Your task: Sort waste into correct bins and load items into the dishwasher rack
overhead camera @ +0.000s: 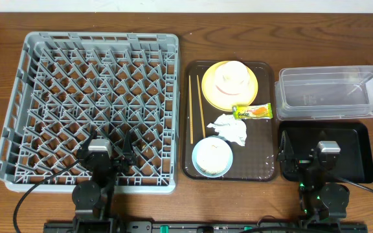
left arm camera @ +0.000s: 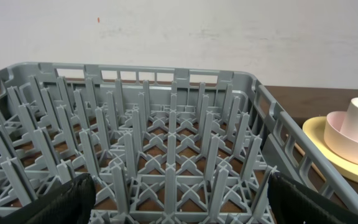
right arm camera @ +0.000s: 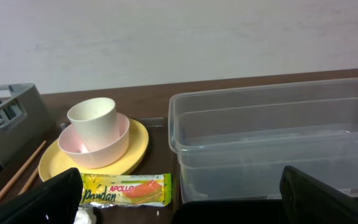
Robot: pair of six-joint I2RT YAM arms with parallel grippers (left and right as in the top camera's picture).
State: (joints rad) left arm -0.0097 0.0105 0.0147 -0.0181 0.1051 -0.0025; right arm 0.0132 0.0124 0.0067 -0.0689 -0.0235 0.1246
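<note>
The large square grey plastic dishwasher rack [overhead camera: 99, 39] sat on the left half of the bench, empty. At the bench's middle lay a brown rectangular serving tray [overhead camera: 258, 152]. It carried a round yellow plate [overhead camera: 210, 90] at its far end, a pair of thin wooden chopsticks [overhead camera: 196, 107] along its left side, a green-and-orange snack wrapper [overhead camera: 252, 112], a crumpled white paper tissue [overhead camera: 230, 127] and, nearest the front edge, a pale blue bowl [overhead camera: 212, 156] holding pale crumbs. A clear plastic rectangular tub [overhead camera: 329, 70] stood toward the far right corner, with a shallow black rectangular tray [overhead camera: 358, 139] in front of it. From overhead the plate's load looked like a single cream cup [overhead camera: 230, 74]. The right wrist view showed that cup resting inside a pale pink bowl [right arm camera: 104, 146], and read "APOLLO" on the wrapper. The bowl of crumbs appeared only from overhead. The left gripper [left arm camera: 179, 205] hung over the rack's front edge, jaws spread wide and holding nothing. The right gripper [right arm camera: 182, 205] hung over the black tray's front left part, jaws likewise spread and empty.
</note>
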